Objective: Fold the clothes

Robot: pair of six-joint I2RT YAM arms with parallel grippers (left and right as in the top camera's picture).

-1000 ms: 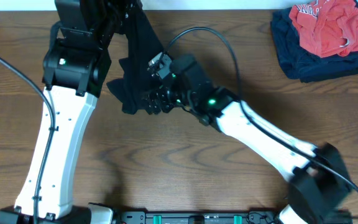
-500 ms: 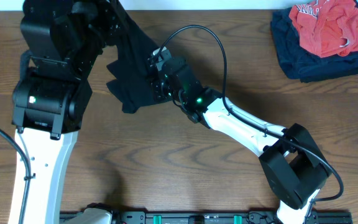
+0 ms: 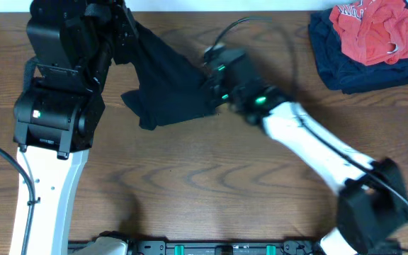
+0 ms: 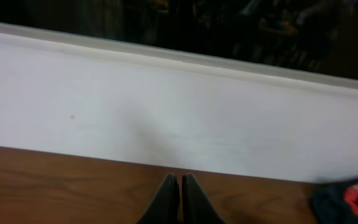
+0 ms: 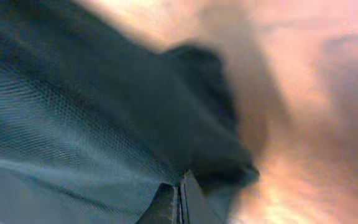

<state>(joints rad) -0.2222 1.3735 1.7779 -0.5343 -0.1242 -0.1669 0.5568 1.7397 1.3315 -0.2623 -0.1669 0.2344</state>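
The clothes [image 3: 165, 92], a black thin garment, stretch taut across the far left of the table between both grippers, and a lower fold rests on the wood. My left gripper [image 3: 122, 28] is at the garment's top end and is shut on it. In the left wrist view its fingers [image 4: 180, 179] are pressed together and no cloth shows past the tips. My right gripper [image 3: 211, 95] is shut on the garment's right edge. In the right wrist view its closed fingertips [image 5: 178, 183] are buried in the dark mesh fabric [image 5: 73, 106].
A red garment [image 3: 374, 28] lies on a folded dark navy one [image 3: 331, 67] at the back right corner; both also peek into the left wrist view [image 4: 353, 199]. A white wall [image 4: 166, 112] runs behind the table's far edge. The right arm's cable [image 3: 257, 21] loops above it.
My right gripper closed on the garment's edge and pulled it to the right, drawing the cloth taut. The left arm shifted left earlier and now holds still.
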